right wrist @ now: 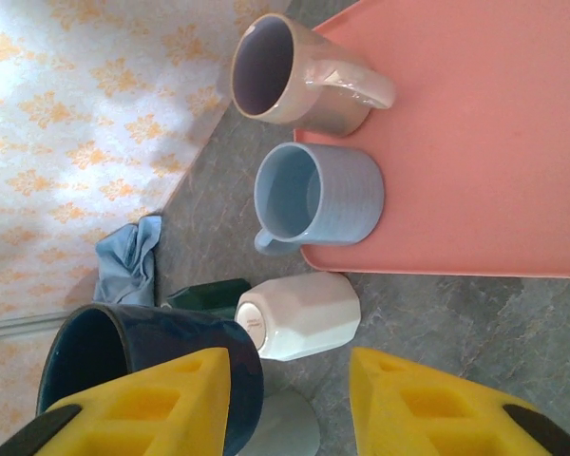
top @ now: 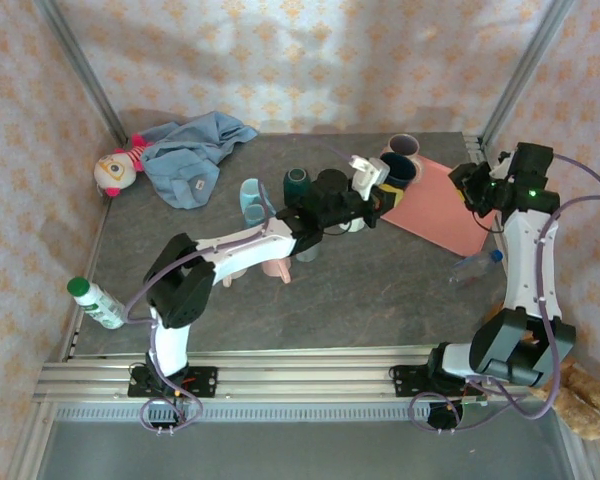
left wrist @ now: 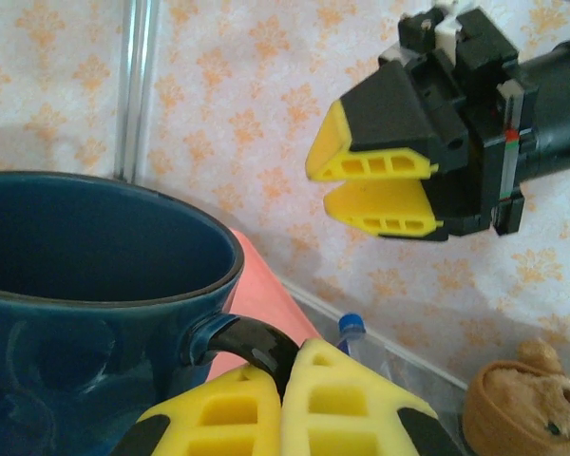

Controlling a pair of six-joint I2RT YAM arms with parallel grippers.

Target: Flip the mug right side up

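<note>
My left gripper (left wrist: 283, 399) is shut on the black handle of a dark blue mug (left wrist: 95, 285). The mug is held upright with its mouth up, over the left edge of the pink tray (left wrist: 266, 299). From above, the left gripper (top: 378, 200) and the blue mug (top: 400, 170) are at the tray's left edge. A white faceted mug (right wrist: 304, 315) stands upside down on the table beside the tray. My right gripper (right wrist: 290, 361) is open and holds nothing, and the blue mug (right wrist: 142, 366) is just outside its left finger. The right gripper (top: 475, 185) hangs over the tray's right side.
A beige mug (right wrist: 294, 71) and a light blue mug (right wrist: 318, 195) stand upright on the pink tray (right wrist: 475, 142). Teal, pale blue and pink cups (top: 297, 185) cluster under the left arm. A blue cloth (top: 190, 155) and a doll (top: 115, 170) lie back left. Bottles are at the left (top: 95, 300) and right (top: 480, 262).
</note>
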